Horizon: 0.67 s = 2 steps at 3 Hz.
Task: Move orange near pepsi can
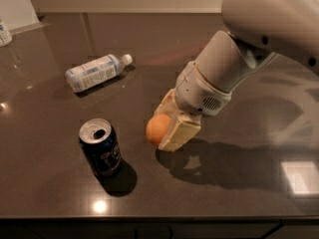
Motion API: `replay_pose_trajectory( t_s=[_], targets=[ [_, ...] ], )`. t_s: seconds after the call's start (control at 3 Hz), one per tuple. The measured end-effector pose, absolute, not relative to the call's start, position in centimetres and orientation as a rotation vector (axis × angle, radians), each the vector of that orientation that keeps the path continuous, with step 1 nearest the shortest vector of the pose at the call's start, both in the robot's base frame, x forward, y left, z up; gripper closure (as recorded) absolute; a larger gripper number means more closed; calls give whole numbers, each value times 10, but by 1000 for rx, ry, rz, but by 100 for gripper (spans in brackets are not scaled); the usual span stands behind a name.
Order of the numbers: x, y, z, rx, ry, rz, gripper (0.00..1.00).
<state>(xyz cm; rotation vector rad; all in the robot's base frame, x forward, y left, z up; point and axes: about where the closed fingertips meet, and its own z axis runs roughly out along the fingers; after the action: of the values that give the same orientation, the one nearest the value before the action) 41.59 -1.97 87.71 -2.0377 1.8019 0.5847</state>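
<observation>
Camera view shows the gripper (163, 128) just right of the pepsi can (101, 151), its cream fingers (180, 133) closed on the orange (157, 128), one in front of the fruit and one behind. The orange is near the can but not touching it. The can stands upright on the dark table (50, 183). Beyond the can, a clear plastic bottle (94, 72) lies on its side.

Recorded on the dark bench (239, 203): one orange (155, 129), a small round matte fruit; one pepsi can (101, 153), dark blue metal with a silver top, near the front edge; one clear plastic bottle (94, 72), white-capped, toward the back-left corner. One cream two-finger gripper (164, 128) is noted mid-bench, clamped on the orange.
</observation>
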Motion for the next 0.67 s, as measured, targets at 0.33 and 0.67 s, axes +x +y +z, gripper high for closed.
replay_pose_trajectory(
  t_s=[0.33,0.67],
  targets=[
    [412,-3,872,-2063,1773,564,91],
    [414,4,862,-2069,1772,550,73]
  ],
)
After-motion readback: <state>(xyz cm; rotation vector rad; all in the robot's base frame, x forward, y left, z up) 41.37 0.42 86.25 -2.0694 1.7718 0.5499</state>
